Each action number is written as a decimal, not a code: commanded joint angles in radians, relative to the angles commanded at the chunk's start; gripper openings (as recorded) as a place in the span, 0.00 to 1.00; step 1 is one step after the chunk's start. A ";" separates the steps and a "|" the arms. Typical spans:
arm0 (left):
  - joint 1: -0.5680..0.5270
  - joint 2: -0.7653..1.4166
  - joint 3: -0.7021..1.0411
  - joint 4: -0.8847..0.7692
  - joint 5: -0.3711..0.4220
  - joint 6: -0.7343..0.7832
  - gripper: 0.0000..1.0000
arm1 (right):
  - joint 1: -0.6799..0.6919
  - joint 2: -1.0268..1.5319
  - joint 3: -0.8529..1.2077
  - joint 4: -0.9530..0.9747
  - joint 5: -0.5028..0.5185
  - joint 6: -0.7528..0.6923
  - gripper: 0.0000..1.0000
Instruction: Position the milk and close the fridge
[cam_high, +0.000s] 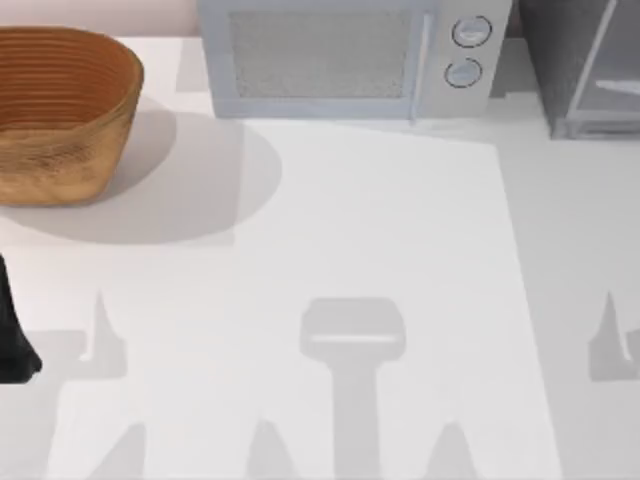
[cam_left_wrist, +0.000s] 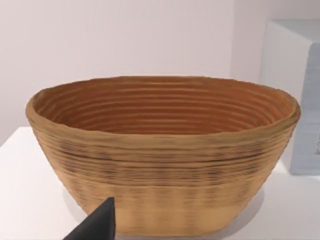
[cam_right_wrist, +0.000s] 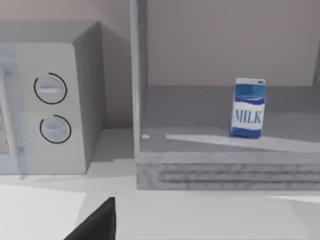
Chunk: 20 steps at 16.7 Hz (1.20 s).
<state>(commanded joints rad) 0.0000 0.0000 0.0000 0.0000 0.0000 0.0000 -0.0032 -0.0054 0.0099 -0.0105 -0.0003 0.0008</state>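
Observation:
The milk, a small blue and white carton, stands upright on the floor inside the fridge, towards its front. The fridge is at the table's far right corner, and its front stands open, with no door in view. A dark part of my right gripper shows low in the right wrist view, well short of the fridge and holding nothing I can see. My left gripper hangs in front of the basket, and its arm sits at the table's left edge.
A woven brown basket stands at the far left. A silver microwave with two round knobs sits at the back centre, right beside the fridge. White tabletop spreads across the middle and front.

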 joint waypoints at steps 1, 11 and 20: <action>0.000 0.000 0.000 0.000 0.000 0.000 1.00 | 0.000 -0.016 0.013 -0.022 0.001 0.001 1.00; 0.000 0.000 0.000 0.000 0.000 0.000 1.00 | 0.002 -0.405 0.332 -0.719 0.003 -0.005 1.00; 0.000 0.000 0.000 0.000 0.000 0.000 1.00 | 0.004 -0.757 0.621 -1.388 0.006 -0.012 1.00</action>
<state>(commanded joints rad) 0.0000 0.0000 0.0000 0.0000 0.0000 0.0000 0.0003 -0.7627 0.6309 -1.3985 0.0057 -0.0111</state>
